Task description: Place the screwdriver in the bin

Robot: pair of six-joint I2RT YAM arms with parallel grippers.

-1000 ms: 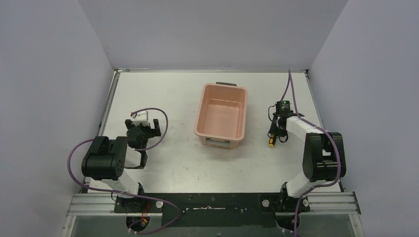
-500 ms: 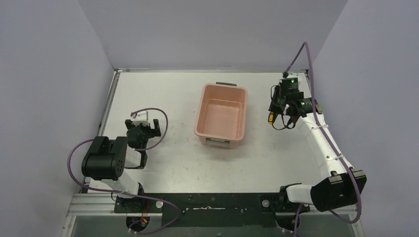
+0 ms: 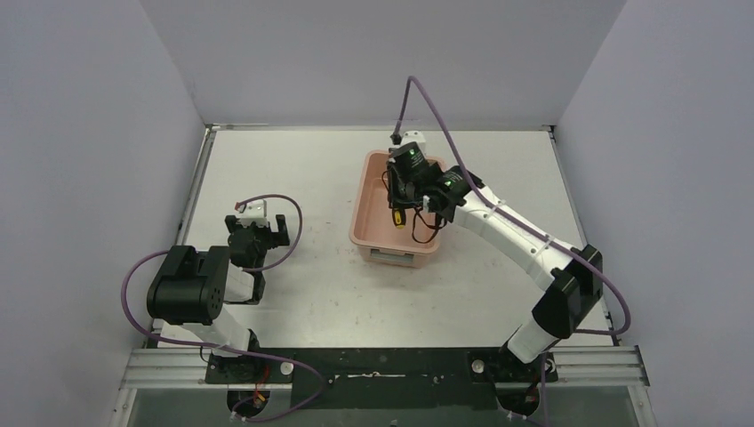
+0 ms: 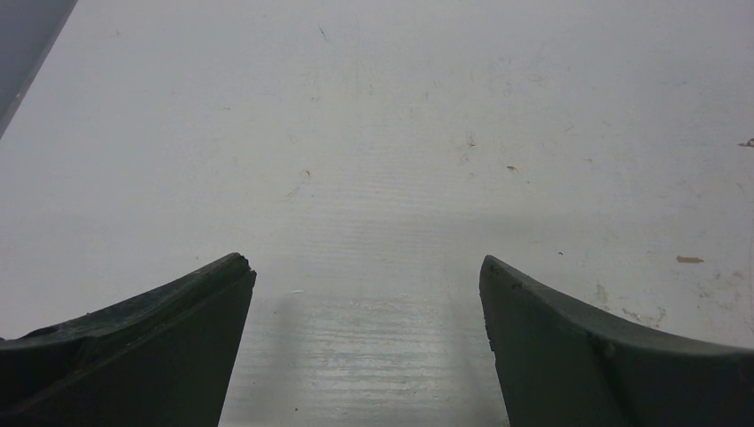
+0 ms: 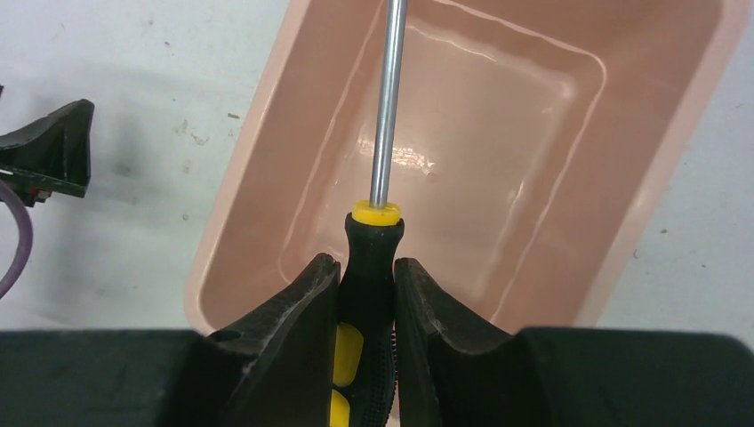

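Observation:
The salmon-pink bin (image 3: 363, 233) stands at the table's middle, its dark handle at the far end. My right gripper (image 3: 402, 197) hovers over the bin, shut on the screwdriver (image 3: 397, 216). In the right wrist view the jaws (image 5: 366, 262) clamp the black-and-yellow handle of the screwdriver (image 5: 372, 240). Its metal shaft points out over the bin's empty floor (image 5: 498, 178). My left gripper (image 3: 258, 227) rests open and empty on the left of the table. The left wrist view (image 4: 364, 267) shows only bare table between its fingers.
Grey walls close the table on the left, back and right. A purple cable loops above my right arm (image 3: 427, 98), and another loops at the left arm (image 3: 293, 222). The left gripper's tip (image 5: 53, 147) shows left of the bin in the right wrist view.
My right arm has swung from the table's right side leftwards to above the bin, carrying the screwdriver. The left arm has not moved.

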